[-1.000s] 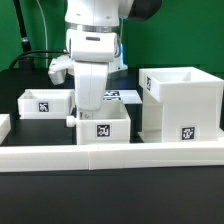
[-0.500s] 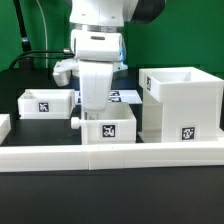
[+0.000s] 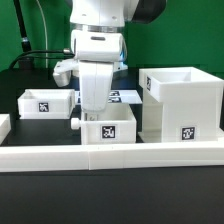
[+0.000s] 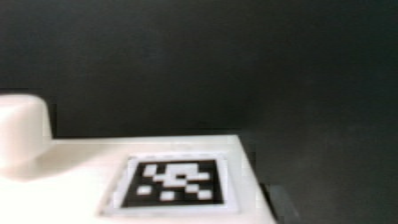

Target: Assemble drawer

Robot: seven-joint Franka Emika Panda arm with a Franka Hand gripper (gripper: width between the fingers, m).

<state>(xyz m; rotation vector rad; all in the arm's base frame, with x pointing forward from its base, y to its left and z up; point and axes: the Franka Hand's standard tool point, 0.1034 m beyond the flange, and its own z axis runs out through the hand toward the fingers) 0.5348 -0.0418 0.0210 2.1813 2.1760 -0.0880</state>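
- Black bench top [image 3: 40, 130], with a green backdrop [image 3: 40, 30] behind its far edge.
- White robot arm [image 3: 100, 40] comes down over the middle of the bench, nearer the front edge.
- Large white plastic cube-shaped housing [image 3: 180, 100], open at the top, stands upright toward the front corner at the exterior view's right. It has a square black-and-white tag [image 3: 187, 132] on its front wall.
- Long low white border rail [image 3: 150, 155] runs along the front edge.
- Shallow white plastic middle tray [image 3: 110, 128] sits just behind the rail at mid-edge, just beside the housing.
- Second shallow white tray [image 3: 45, 103] sits further back toward the exterior view's left, apart from the middle tray.
- Two-finger gripper [image 3: 95, 104] hangs over the middle tray on its knob side. The fingertips are hidden, so I can't tell whether the jaws are apart or together.
- Flat white marker board [image 3: 128, 96] lies behind the gripper, toward the far edge.
- Small round white knob [image 3: 76, 123] sticks out of the middle tray's side toward the exterior view's left.
- Wrist view is blurred: a white surface carrying a printed tag [image 4: 178, 183], with black bench beyond it. A rounded white shape [image 4: 18, 130] is at one side; can't tell what it is.
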